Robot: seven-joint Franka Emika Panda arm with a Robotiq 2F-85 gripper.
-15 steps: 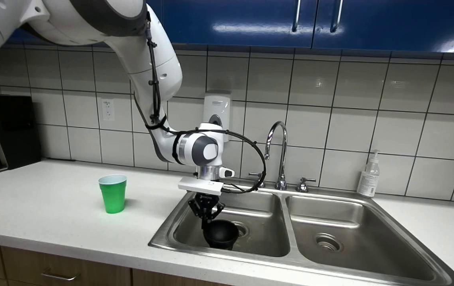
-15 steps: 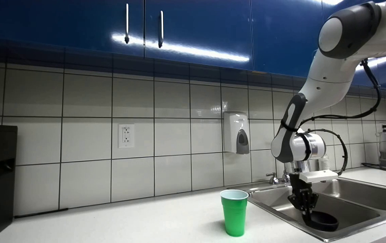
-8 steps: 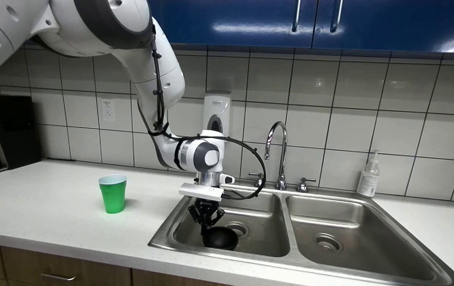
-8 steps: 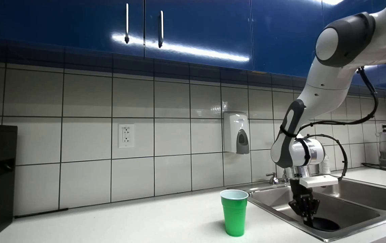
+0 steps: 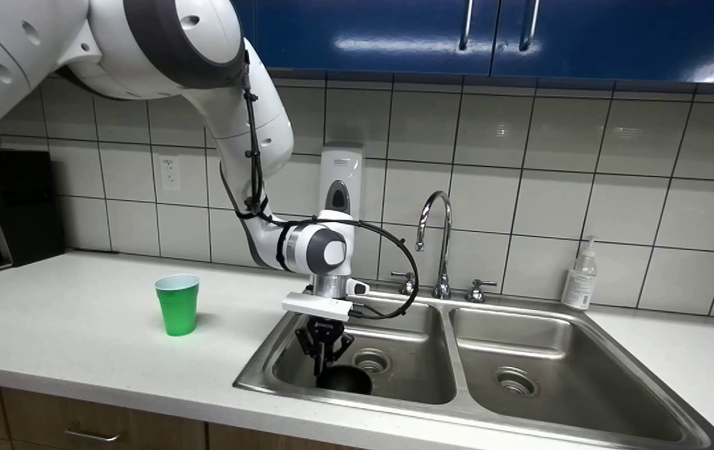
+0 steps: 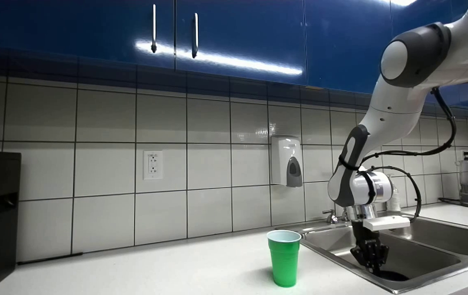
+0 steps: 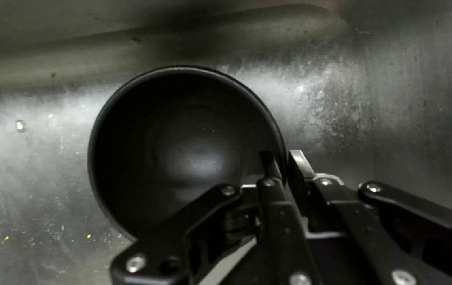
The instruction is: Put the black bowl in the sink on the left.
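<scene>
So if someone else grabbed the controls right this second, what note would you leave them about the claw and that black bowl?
Claw: starting to open on the rim of the black bowl, one finger inside it, one outside.
Bowl: open side up, low in the left sink basin as an exterior view shows it, toward the front. Its underside is hidden, so I can't tell if it rests on the bottom.
Done: the bowl is in the basin asked for.
To do: finish letting go. I'd probably check that it sits steady, open the claw further, then lift straight up clear of the rim.
</scene>
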